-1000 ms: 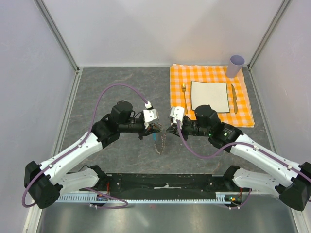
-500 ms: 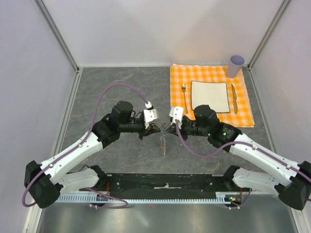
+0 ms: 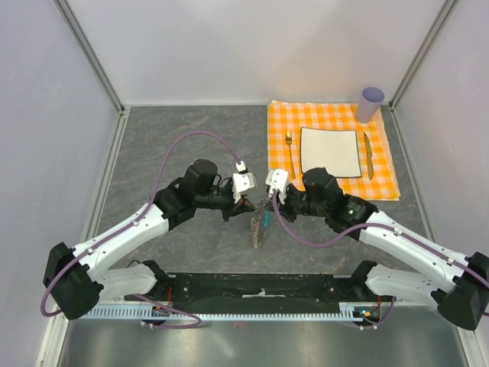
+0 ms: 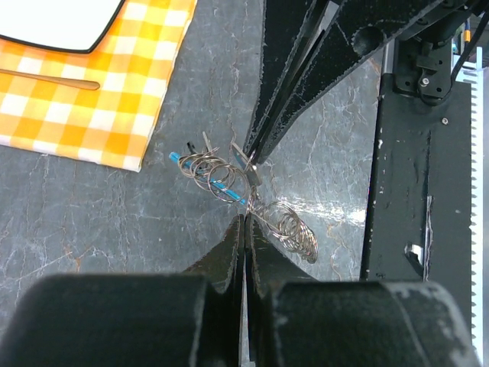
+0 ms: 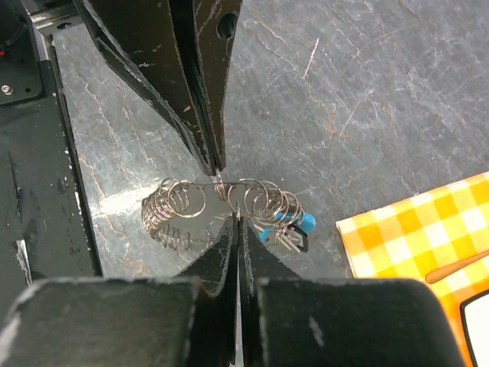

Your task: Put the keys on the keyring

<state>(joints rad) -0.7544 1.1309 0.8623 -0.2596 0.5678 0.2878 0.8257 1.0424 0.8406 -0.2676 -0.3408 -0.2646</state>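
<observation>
Two black claws meet tip to tip over the middle of a grey, marble-veined table (image 3: 191, 138). The left gripper (image 4: 244, 220) and right gripper (image 5: 236, 220) each have their flat, tapered fingers pressed together on the keyring (image 5: 256, 197), one from either side. The keyring is thin, shiny silver wire bunched into many small round loops like a loose spring. At its right end sit a bright blue tag (image 5: 296, 222), a small black fob (image 5: 300, 245) and the keys (image 5: 284, 238), tiny dull grey slivers too small to make out. Whether the lowest loops touch the table cannot be told. Far right lies an orange-and-white checked cloth (image 3: 328, 118) with a square white plate (image 3: 330, 151).
</observation>
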